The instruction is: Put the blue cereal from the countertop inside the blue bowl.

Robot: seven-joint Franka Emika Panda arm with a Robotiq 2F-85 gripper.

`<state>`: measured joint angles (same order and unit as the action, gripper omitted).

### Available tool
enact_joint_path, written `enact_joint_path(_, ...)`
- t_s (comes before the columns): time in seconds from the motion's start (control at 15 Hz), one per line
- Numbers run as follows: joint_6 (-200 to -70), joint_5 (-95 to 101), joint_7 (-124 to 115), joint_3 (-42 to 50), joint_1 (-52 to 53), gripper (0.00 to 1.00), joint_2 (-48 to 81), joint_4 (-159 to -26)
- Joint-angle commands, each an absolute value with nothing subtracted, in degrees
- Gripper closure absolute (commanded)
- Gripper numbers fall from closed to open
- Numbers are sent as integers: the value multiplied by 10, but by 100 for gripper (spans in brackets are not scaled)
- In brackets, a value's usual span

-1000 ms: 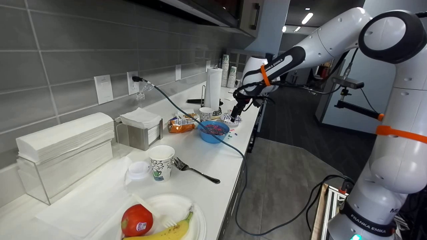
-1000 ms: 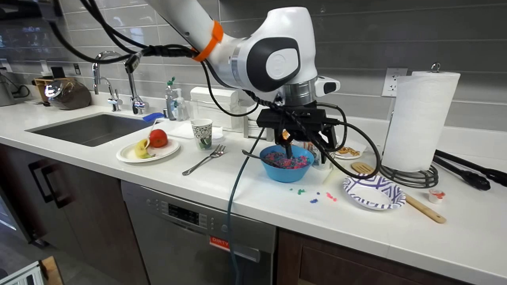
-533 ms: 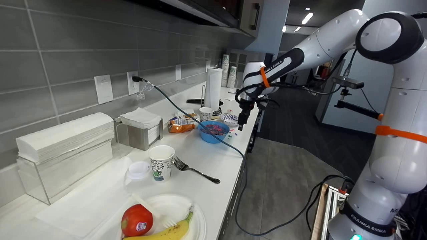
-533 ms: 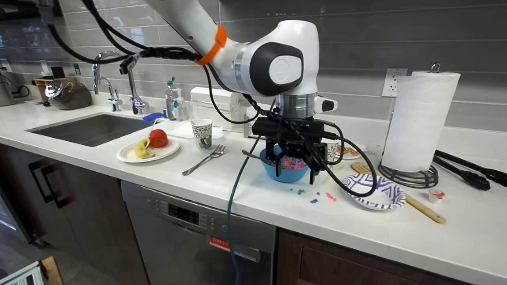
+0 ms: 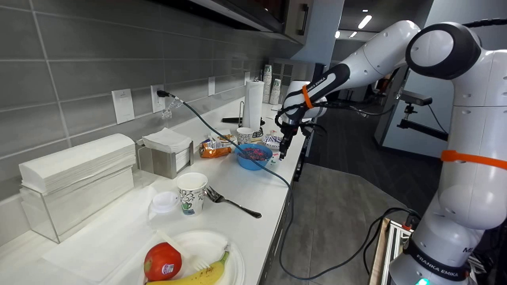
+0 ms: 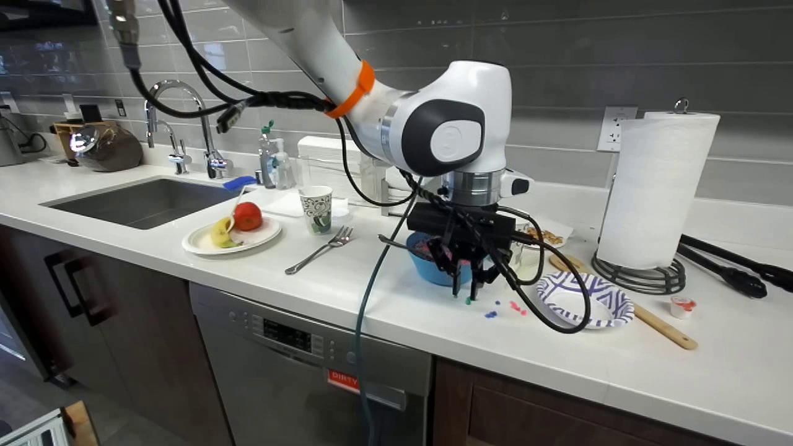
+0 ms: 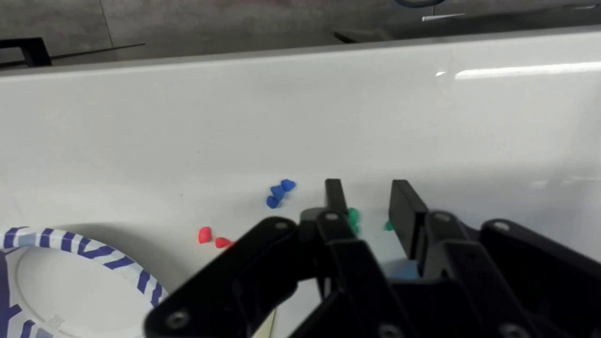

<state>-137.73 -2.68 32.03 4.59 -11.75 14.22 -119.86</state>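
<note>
The front edge of the countertop (image 6: 557,348) is crossed by a teal cable (image 6: 359,347). Set back from that edge, the blue cereal (image 7: 277,191) is found loose on the white surface as a short row of pieces. Pinkish-red pieces (image 7: 204,234) and green pieces (image 7: 353,216) are scattered slightly farther from the front edge. Over the green ones the gripper (image 7: 368,188) is held low, pointed downward. Its two fingers (image 7: 335,195) are parted by a narrow gap, through which bare surface and green are seen. The blue cereal is placed outside this gap, on the side of the patterned paper bowl (image 7: 75,286). Neither the countertop nor any piece is touched by the fingertips.

Toward the back edge, just behind the gripper, the blue bowl (image 6: 427,271) is partly hidden in an exterior view; a dark utensil handle (image 6: 403,246) is propped over its rim. Nearer the back edge, a paper-towel roll (image 6: 661,192) is stood upright before the tiled wall (image 6: 551,80).
</note>
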Motion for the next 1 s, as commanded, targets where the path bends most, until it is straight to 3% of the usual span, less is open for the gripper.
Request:
enact_joint_path(0.0,-1413,-60,358,32,-132,78,176,-1182)
enact_joint_path(0.27,-1451,-83,383,18,-143,63,198,-1174)
enact_joint_path(0.53,-1461,-94,399,5,-154,77,212,-1169)
enact_joint_path(0.6,-1459,-95,400,3,-155,73,214,-1168)
enact_joint_path(0.93,-1455,-90,407,-1,-160,74,223,-1161)
